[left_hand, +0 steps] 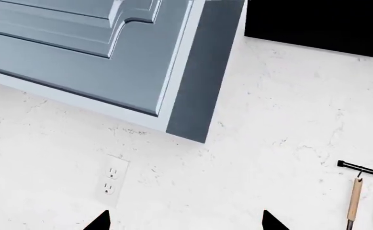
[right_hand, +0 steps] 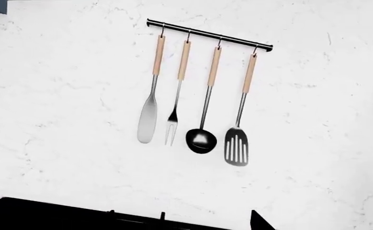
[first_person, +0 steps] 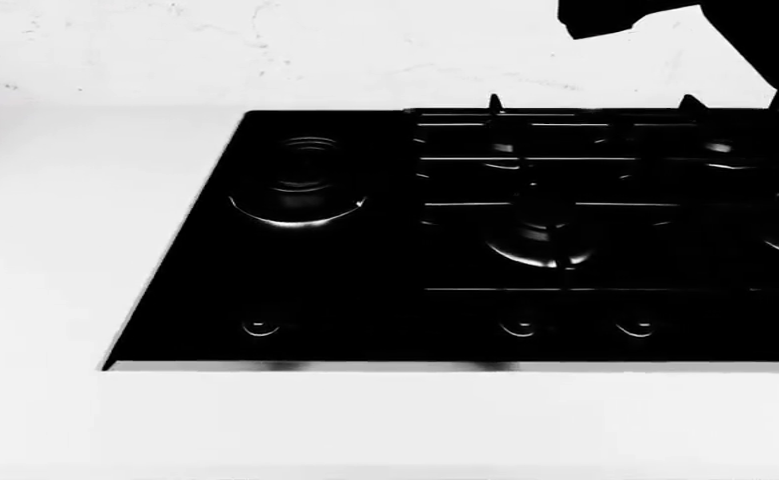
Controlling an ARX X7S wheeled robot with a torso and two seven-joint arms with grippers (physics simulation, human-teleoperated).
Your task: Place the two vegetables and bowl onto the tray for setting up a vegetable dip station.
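The cucumber, the carrot, the red bowl and the tray are out of view in all three views. My left gripper (left_hand: 186,223) is open and empty, its two black fingertips wide apart and raised toward the white marbled wall. Of my right gripper only one black fingertip (right_hand: 260,222) shows clearly. The other is lost against the black cooktop. Nothing is between the jaws, which stand wide. In the head view a dark part of my right arm (first_person: 723,30) hangs at the upper right, above the cooktop.
A black gas cooktop (first_person: 362,260) with burners and knobs is set in the white counter (first_person: 42,300). A grey-blue wall cabinet (left_hand: 109,52) hangs over a wall outlet (left_hand: 111,179). A rail of hanging utensils (right_hand: 205,86) is on the wall behind the cooktop.
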